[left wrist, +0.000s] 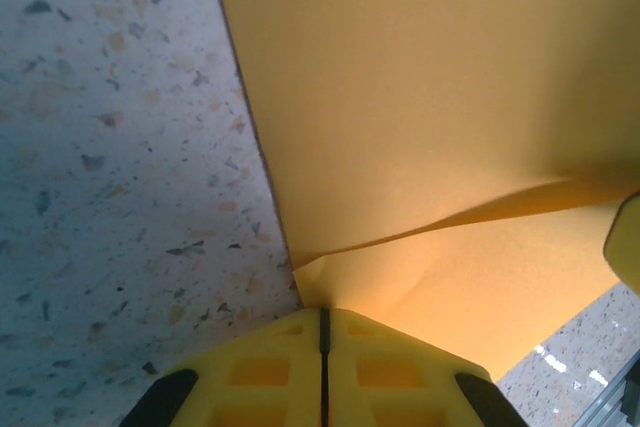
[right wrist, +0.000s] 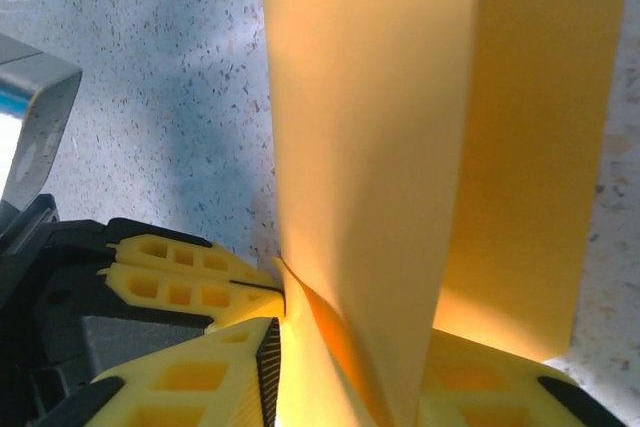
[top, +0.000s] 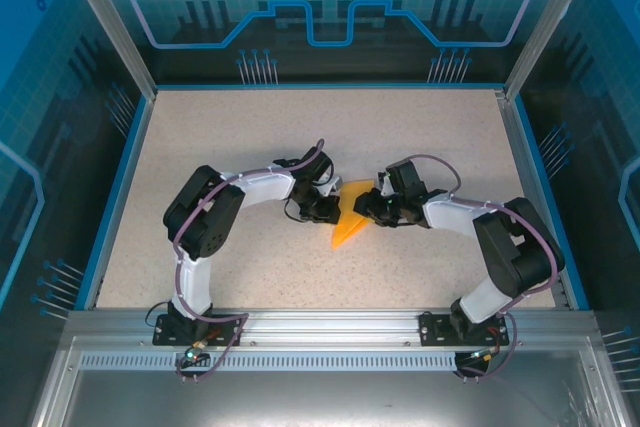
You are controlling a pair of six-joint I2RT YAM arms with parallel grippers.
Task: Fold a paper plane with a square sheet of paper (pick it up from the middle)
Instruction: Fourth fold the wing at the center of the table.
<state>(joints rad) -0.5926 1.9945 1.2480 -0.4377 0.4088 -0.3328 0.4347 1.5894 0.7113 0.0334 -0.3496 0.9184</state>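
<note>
Top external view: the creased orange sheet of paper (top: 350, 223) sits near the middle of the desk (top: 250, 137), between both arms. The left end effector (left wrist: 323, 315) is closed tight, pinching the sheet's edge. The right end effector (right wrist: 350, 347) straddles the paper with narrow jaws; whether it clamps, I cannot tell.

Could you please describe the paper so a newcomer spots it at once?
On the speckled table, find where the left end effector faces the right end effector. Between them is the sheet of paper: a pointed shape, the only orange thing there.
</note>
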